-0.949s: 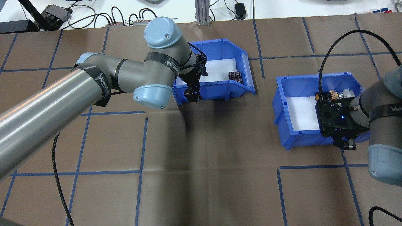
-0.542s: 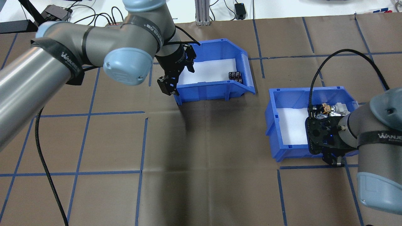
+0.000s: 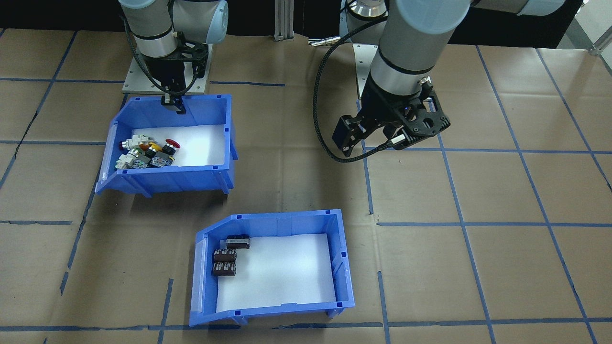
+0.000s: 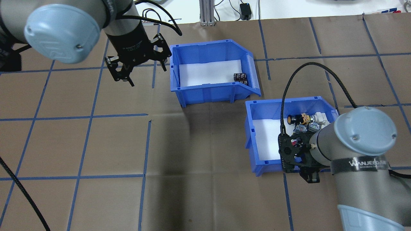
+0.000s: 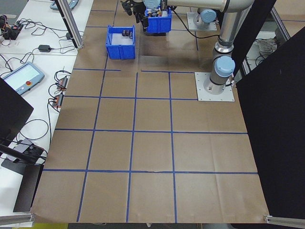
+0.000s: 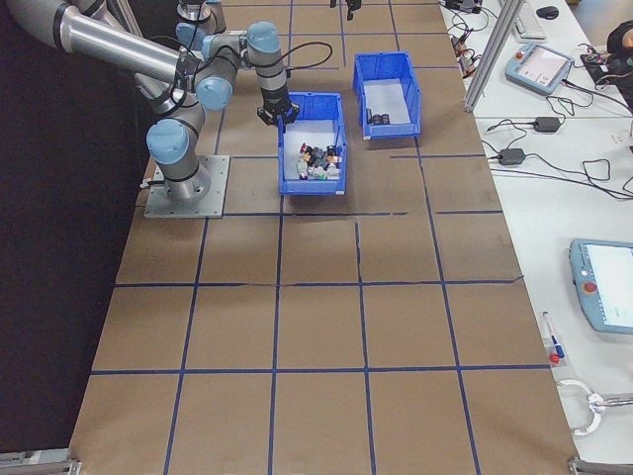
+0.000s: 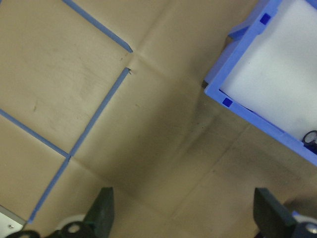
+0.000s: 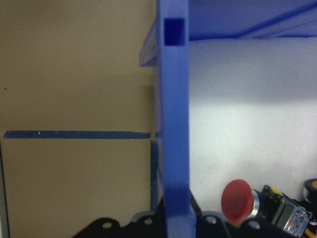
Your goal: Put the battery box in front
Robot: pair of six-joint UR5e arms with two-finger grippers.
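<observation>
The battery box (image 4: 208, 93) (image 3: 342, 258), a blue bin with a white foam floor, stands alone on the table, with three dark cylinders (image 4: 240, 78) (image 3: 224, 255) at its sloped end. It lies farther from the robot than the switch bin (image 4: 250, 128) (image 3: 177, 179). My left gripper (image 4: 139, 62) (image 3: 389, 129) hangs open and empty, high up and to the left of the battery box; the box's corner (image 7: 257, 119) shows in the left wrist view. My right gripper (image 4: 303, 170) (image 3: 173, 102) is shut on the switch bin's wall (image 8: 173, 124) nearest the robot.
Colourful push-button switches (image 3: 146, 153) (image 4: 305, 123) lie in the switch bin. Brown paper with a blue tape grid covers the table. A metal post (image 4: 207, 12) and cables (image 4: 244, 9) stand at the far edge. The right arm's base plate (image 3: 129, 81) lies behind the switch bin.
My left gripper has left the battery box's near wall, risen and swung left, opening wide. The right gripper has dragged the switch bin left and toward the robot. The battery box stayed put.
</observation>
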